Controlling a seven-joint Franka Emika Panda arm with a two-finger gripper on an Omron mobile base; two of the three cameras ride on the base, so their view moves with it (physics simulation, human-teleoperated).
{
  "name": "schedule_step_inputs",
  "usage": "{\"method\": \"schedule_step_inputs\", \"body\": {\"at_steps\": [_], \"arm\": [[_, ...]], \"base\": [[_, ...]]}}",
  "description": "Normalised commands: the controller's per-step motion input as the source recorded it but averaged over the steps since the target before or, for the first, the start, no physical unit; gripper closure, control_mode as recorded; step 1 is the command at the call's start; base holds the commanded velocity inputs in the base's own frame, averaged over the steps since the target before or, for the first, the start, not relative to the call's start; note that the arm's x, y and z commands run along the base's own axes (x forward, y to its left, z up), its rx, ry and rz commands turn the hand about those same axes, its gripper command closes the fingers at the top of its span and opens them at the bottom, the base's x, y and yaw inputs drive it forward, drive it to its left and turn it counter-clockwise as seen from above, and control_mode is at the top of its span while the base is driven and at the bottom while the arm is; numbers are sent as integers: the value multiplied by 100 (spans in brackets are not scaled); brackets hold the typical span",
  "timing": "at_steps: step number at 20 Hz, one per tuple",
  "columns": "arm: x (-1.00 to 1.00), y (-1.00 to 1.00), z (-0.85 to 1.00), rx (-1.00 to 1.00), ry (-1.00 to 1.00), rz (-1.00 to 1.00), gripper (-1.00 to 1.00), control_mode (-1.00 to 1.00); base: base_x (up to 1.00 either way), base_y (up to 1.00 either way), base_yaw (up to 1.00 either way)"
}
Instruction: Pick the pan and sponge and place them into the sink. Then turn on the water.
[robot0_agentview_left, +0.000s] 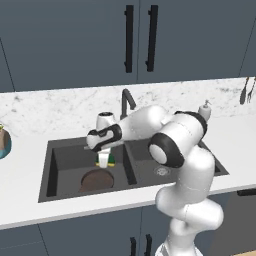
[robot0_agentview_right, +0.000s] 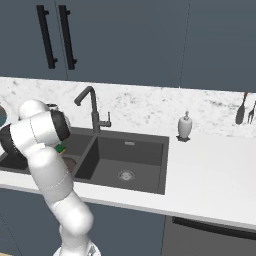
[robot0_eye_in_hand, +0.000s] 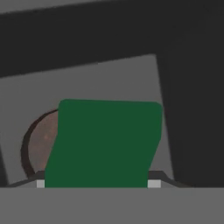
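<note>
My gripper (robot0_agentview_left: 103, 161) hangs over the left basin of the dark-grey sink (robot0_agentview_left: 65, 159), shut on the sponge (robot0_agentview_left: 111, 161). In the hand view the sponge's green face (robot0_eye_in_hand: 105, 144) fills the space between the two fingertips. The round dark-brown pan (robot0_agentview_left: 97, 180) lies on the floor of that same basin, just below the gripper, and shows behind the sponge in the hand view (robot0_eye_in_hand: 40, 146). From the right base view my arm covers most of the left basin; a bit of the sponge (robot0_agentview_right: 60, 148) and of the pan (robot0_agentview_right: 69, 163) peek out. No water is in view at the faucet (robot0_agentview_left: 126, 100).
A soap dispenser (robot0_agentview_right: 185, 125) stands on the counter right of the sink. Utensils (robot0_agentview_right: 244, 107) hang on the wall at the far right. A brown-and-teal vase (robot0_agentview_left: 4, 142) sits at the left edge of the counter. The right basin (robot0_agentview_right: 127, 160) holds a round drain.
</note>
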Motion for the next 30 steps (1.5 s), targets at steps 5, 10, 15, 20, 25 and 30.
{"method": "schedule_step_inputs", "body": {"at_steps": [5,10,15,20,25,30], "arm": [[0,2,-52,-9,1,-16,100,-100],[0,27,-52,-15,0,-14,100,-100],[1,31,-30,-11,0,-15,100,-100],[21,50,-6,-8,0,-15,100,-100],[29,69,-7,-5,2,-19,100,-100],[28,62,-40,-3,15,-19,100,-100]], "base": [[0,0,0],[0,0,0],[0,0,0],[0,0,0],[0,0,0],[0,0,0]]}}
